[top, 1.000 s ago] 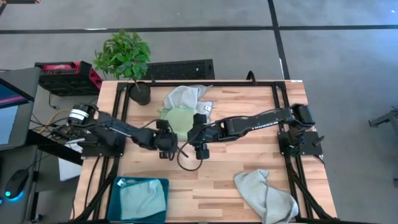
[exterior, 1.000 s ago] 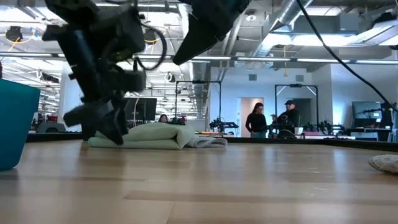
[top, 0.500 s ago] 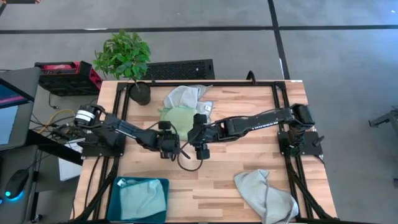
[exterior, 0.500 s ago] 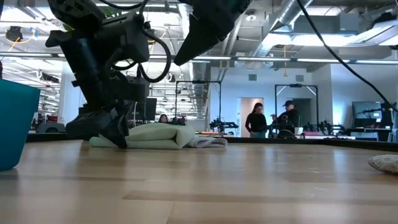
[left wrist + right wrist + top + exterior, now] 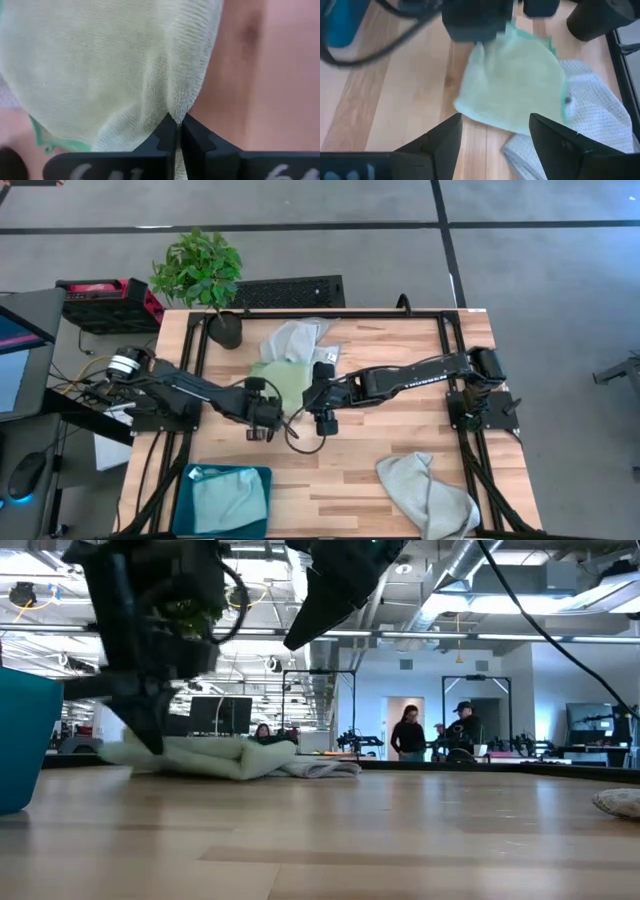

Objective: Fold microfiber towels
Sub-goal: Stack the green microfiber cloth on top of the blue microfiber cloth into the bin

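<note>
Folding under way: left gripper [image 5: 176, 127] pinches an edge of the light green towel [image 5: 283, 379], which lies on the table [image 5: 400, 440] near the middle of its far edge, partly over a grey towel [image 5: 298, 335]. Right gripper [image 5: 492, 132] hangs spread and empty just beside. Next move, likely: carry the pinched edge across and release it square.

My wooden worktop [image 5: 400, 450] stands on a grey floor [image 5: 540, 270] crossed by dark lines. A potted plant [image 5: 200, 275] sits at one far corner, a red crate [image 5: 110, 300] just beyond it. Across the room, two people [image 5: 440, 735] stand under exposed ceiling ducts [image 5: 450, 570] and strip lights.
</note>
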Tool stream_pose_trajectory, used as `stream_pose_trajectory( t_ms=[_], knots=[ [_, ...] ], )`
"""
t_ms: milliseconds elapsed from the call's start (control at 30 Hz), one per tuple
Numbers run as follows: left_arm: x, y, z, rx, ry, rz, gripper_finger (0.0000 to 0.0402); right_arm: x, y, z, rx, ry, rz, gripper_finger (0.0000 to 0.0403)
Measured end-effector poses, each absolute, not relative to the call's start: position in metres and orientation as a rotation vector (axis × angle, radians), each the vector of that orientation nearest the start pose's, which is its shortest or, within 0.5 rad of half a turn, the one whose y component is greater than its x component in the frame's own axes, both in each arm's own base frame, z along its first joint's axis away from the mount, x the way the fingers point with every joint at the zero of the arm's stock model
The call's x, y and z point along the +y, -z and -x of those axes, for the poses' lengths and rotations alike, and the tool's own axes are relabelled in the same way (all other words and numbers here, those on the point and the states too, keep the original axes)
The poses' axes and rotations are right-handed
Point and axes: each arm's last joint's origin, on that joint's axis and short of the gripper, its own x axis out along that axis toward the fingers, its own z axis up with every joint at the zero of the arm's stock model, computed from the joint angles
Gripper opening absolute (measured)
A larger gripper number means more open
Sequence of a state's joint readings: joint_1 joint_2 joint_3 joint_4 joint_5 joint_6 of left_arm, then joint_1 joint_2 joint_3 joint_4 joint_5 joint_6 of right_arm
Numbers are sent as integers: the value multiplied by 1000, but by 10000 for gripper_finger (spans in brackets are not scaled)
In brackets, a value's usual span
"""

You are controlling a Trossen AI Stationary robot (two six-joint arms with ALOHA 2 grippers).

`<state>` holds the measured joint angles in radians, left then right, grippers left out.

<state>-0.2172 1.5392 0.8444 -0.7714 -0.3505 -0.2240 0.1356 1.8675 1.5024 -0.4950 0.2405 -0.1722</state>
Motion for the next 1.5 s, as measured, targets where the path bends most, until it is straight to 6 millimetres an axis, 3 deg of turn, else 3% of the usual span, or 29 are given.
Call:
stream_pose_trajectory(
  t_ms=[300, 633, 1233, 1500],
  knots=[
    [-69, -220, -215, 1322, -205, -14, 1, 49, -252, -407, 855, 25, 323, 255],
    [-107, -262, -183, 1293, -130, 180, 0, 42, -252, -408, 857, 51, 292, 255],
    [-180, -274, -135, 1207, -4, 360, 0, 50, -251, -405, 871, 28, 220, 255],
    [-205, -260, -127, 1264, 36, 344, 0, 64, -250, -404, 872, -55, 148, 255]
  ],
)
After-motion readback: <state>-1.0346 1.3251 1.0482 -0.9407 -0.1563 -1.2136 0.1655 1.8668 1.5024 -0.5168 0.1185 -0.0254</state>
